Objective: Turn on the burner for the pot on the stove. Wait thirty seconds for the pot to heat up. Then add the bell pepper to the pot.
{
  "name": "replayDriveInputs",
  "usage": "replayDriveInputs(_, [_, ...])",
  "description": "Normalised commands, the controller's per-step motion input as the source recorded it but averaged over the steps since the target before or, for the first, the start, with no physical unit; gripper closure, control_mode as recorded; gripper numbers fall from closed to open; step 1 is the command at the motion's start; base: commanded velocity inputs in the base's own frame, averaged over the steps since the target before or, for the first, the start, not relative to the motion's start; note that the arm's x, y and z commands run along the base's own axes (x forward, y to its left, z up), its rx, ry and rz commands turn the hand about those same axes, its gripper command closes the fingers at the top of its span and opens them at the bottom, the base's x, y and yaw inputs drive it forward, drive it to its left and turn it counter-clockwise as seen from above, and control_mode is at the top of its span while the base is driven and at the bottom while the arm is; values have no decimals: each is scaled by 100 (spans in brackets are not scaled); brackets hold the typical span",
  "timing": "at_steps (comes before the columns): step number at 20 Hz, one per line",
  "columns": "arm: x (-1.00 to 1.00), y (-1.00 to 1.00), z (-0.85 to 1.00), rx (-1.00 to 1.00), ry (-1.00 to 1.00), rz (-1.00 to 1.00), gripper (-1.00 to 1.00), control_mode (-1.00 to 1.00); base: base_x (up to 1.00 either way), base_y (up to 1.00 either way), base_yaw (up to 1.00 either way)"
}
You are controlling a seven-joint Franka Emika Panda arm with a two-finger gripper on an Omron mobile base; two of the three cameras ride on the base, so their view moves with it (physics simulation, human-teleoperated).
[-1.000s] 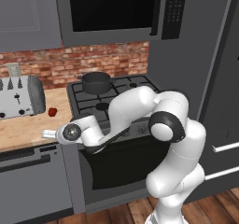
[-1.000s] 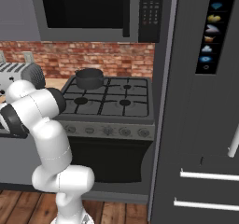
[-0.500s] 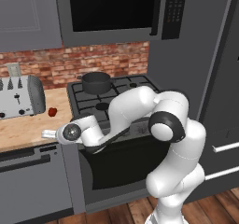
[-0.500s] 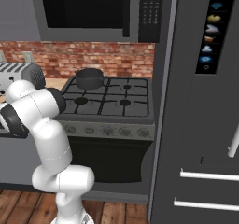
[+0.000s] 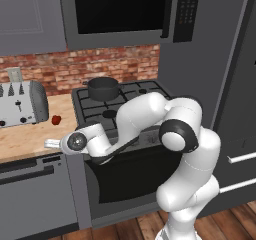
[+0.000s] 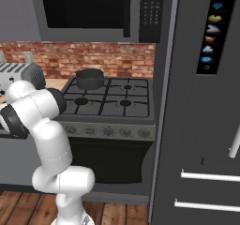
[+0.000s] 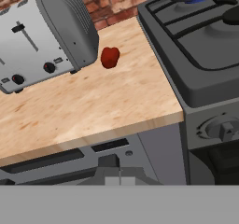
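The gripper, at the bottom centre of the hand view, hangs before the front edge of the wooden counter with its jaws clenched on nothing. The pepper lies upper centre there, on the counter just beside the toaster, with bare wood between it and the edge. In the left base view the pepper sits at middle left, between the toaster and the stove, and the pot stands on the stove's back-left burner. The right base view shows the pot at upper left and the stove's knobs in a row; the pot's inside cannot be made out.
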Motion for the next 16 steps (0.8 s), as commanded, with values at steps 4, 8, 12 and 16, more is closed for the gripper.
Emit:
replayDriveInputs(4, [0, 0, 0, 0, 0, 0, 100, -100, 0, 0, 0])
replayDriveInputs(8, [0, 0, 0, 0, 0, 0, 100, -100, 0, 0, 0])
replayDriveInputs(12, [0, 0, 0, 0, 0, 0, 100, -100, 0, 0, 0])
replayDriveInputs(16, [0, 0, 0, 0, 0, 0, 100, -100, 0, 0, 0])
